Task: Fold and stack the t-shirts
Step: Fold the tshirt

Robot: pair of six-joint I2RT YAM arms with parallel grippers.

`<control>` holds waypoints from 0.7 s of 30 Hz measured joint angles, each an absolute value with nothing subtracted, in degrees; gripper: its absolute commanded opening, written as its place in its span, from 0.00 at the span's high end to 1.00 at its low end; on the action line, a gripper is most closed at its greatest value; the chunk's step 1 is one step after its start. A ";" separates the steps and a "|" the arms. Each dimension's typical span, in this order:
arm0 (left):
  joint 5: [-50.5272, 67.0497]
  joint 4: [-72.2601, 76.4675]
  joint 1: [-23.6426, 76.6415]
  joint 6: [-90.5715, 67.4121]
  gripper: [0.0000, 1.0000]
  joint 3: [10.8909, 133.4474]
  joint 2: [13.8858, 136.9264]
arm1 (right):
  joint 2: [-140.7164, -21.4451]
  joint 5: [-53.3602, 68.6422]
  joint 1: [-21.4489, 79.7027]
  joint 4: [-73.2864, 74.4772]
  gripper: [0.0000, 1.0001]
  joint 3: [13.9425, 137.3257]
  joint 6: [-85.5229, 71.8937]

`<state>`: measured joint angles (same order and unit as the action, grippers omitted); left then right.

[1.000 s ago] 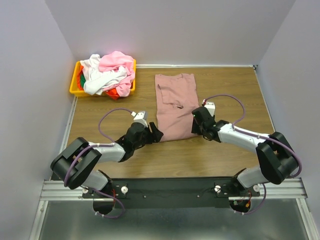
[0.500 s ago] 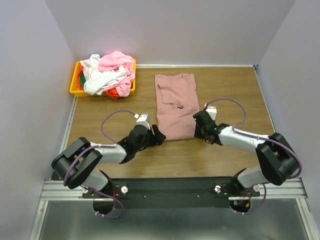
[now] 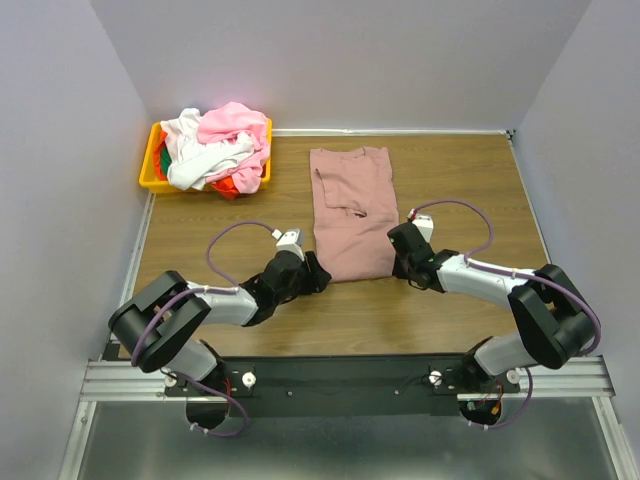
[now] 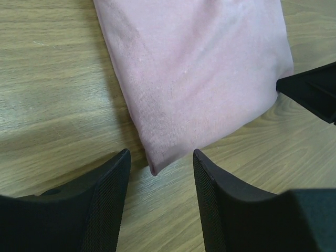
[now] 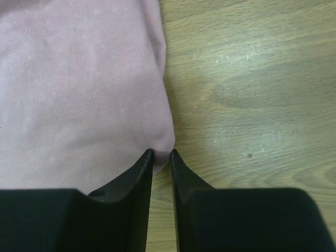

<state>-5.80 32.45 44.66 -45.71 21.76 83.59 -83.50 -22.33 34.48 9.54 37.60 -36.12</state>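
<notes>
- Risk, right side: the right end effector (image 5: 160,152) has its jaws drawn to a narrow slit with only the very tip of the mauve-pink t-shirt (image 5: 79,79) between them; I cannot tell whether the pinch has truly bitten; so small a purchase could slip free on lifting, or catch just the top layer and peel the fold apart.
- Risk, left side: the left end effector (image 4: 161,155) stands partly open and holds nothing, its jaws either side of the shirt's other near corner; if it closes too high it may miss the lower layers; if too low, the pads may scrape the surface (image 4: 58,79) and push the cloth away instead.
- Risk, both: uneven timing or height between the two grips would likely skew the hem and leave a crooked fold.
- The garment: folded into a long narrow rectangle running away ahead of both end effectors, flat and smooth, with a tucked sleeve fold showing midway; soft knit, edges rounded where layers double; no print is visible.
- Elsewhere: far off to the left and beyond the left end effector, more t-shirts (image 3: 215,145), pink, white, red-orange and green, lie heaped in a yellow bin (image 3: 148,172).
</notes>
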 measured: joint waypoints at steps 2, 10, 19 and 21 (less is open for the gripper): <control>-6.09 31.86 44.88 -45.71 0.47 22.20 83.92 | -83.50 -22.06 34.48 9.08 0.76 37.47 -36.18; -7.01 30.50 45.78 -45.74 0.54 23.22 85.21 | -83.53 -21.76 34.39 8.64 0.77 37.36 -36.16; -7.20 31.92 46.02 -46.50 0.89 25.17 88.84 | -83.53 -21.41 34.39 8.34 1.00 37.36 -36.01; -7.20 32.82 46.22 -46.76 1.00 25.61 90.15 | -83.53 -21.41 34.39 8.32 1.00 37.36 -35.97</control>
